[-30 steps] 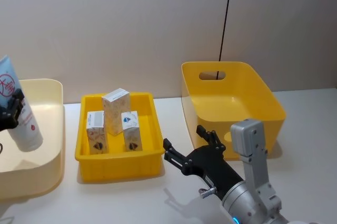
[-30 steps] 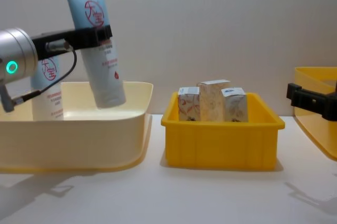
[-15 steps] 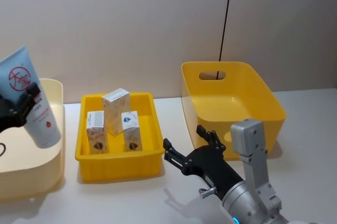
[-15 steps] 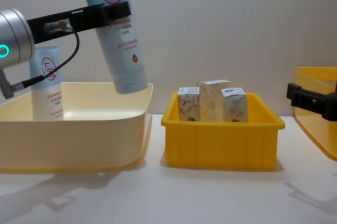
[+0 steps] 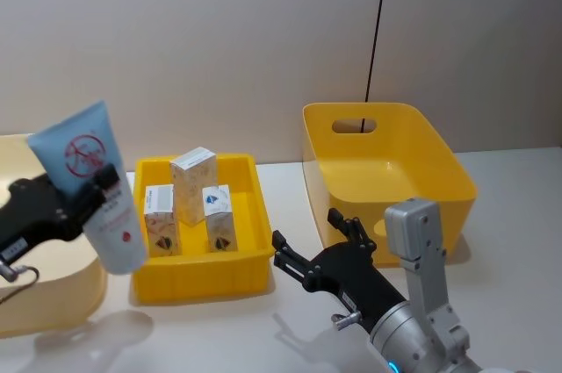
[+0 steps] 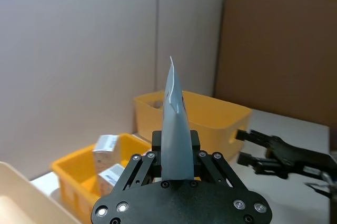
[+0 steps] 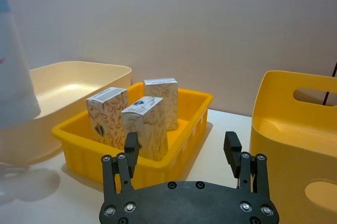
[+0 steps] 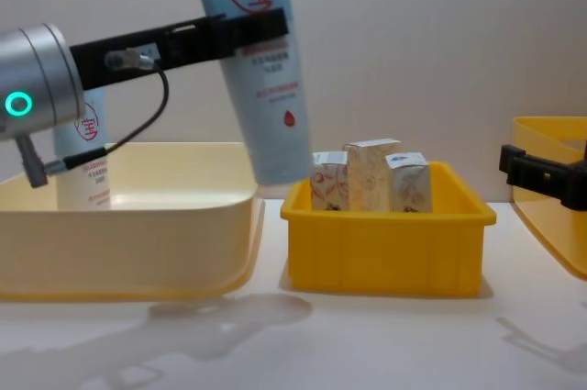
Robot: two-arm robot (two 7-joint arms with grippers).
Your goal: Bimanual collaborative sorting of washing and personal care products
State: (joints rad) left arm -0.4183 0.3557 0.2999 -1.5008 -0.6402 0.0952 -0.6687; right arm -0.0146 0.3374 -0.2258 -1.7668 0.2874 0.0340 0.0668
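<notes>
My left gripper [image 5: 95,190] is shut on a pale-blue tube [image 5: 81,147] with a red round logo, held tilted in the air. The tube [image 8: 268,105] hangs over the gap between the cream tub [image 8: 128,243] and the yellow tray [image 8: 385,243]. A second tube [image 8: 84,170] stands in the tub, partly behind the left arm. Three patterned cartons [image 5: 193,182] stand upright in the tray. The right gripper [image 5: 320,237] is open and holds nothing, low over the table to the right of the tray. From its wrist, the cartons [image 7: 145,124] lie ahead of the right gripper [image 7: 180,149].
A deep yellow bin [image 5: 413,171] with a handle slot stands at the right, beside the right gripper. Bare table lies between the tray and this bin, and along the front edge. A wall closes the back, with a black cable [image 5: 378,31] hanging down it.
The left gripper has carried the tube up and to the right, from over the cream tub to the tray's near-left edge. The right arm has not moved.
</notes>
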